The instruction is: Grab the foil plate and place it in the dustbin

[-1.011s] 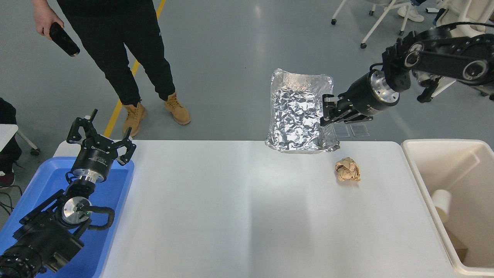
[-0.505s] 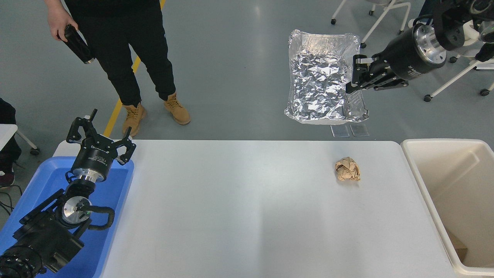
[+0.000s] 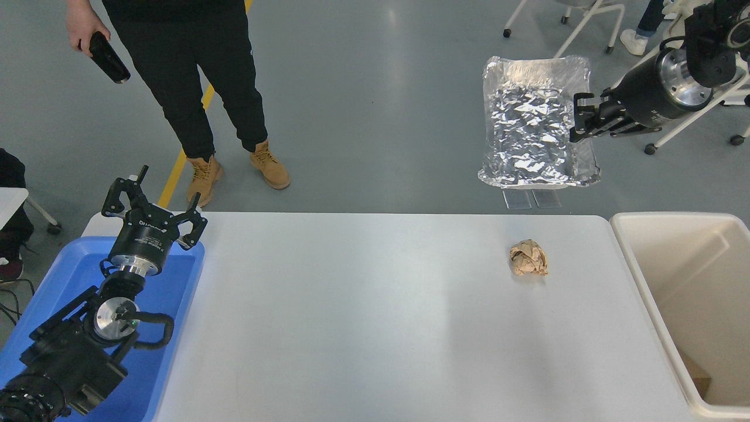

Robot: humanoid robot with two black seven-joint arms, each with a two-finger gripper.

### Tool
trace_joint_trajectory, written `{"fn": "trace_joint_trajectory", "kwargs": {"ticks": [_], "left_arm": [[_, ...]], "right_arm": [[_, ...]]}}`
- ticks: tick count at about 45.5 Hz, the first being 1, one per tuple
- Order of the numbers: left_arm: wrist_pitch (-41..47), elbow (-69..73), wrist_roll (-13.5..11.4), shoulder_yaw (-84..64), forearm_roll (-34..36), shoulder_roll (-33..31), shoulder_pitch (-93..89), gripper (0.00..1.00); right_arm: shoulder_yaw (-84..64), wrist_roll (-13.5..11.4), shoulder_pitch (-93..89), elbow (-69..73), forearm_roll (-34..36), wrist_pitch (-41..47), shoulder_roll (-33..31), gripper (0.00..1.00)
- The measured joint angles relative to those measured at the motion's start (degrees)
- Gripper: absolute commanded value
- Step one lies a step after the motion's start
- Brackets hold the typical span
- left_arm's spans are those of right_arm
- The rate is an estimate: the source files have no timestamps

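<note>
The shiny crinkled foil plate hangs in the air beyond the table's far edge, at the upper right. My right gripper is shut on the plate's right rim and holds it up, its arm coming in from the top right corner. The cream dustbin stands at the table's right end, below and to the right of the plate. My left gripper is open and parked over the blue tray at the lower left.
A crumpled brown paper ball lies on the white table near its far right. A blue tray sits at the left. A person holding a dark object stands beyond the far left. Chairs stand at the top right.
My right gripper has carried the foil plate, already held in the air, up and to the right. The person shifted slightly. The left arm stayed put.
</note>
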Motion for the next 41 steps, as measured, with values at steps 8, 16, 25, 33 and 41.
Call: {"fn": "trace_joint_trajectory", "kwargs": {"ticks": [8,16,25,33,41], "left_arm": [[0.00,-0.01,0.00,0.00,0.00,-0.01,0.01,0.99],[-0.02,-0.01,0.00,0.00,-0.01,-0.01,0.01,0.99],[-0.07,-0.01,0.00,0.00,0.00,-0.01,0.01,0.99],[-0.07,0.00,0.00,0.00,-0.04,0.00,0.01,0.99],[-0.05,0.00,0.00,0.00,-0.05,-0.01,0.01,0.99]], "right_arm": [[-3.81,-0.02,-7.38,-8.10,-0.52,-8.00,-0.26,0.00],[-7.42,-0.12,-15.11,-16.00,-0.36,-14.64,-1.06,0.00],[-8.81,-0.12,-23.61,-21.83,0.52,-20.03,-2.35,0.00],[-9.16,-0.21,-31.19,-25.16,3.51,-24.39,-3.42,0.00],[-9.18,-0.24,-39.63,-29.41,8.89,-27.19,-3.57,0.00]]}}
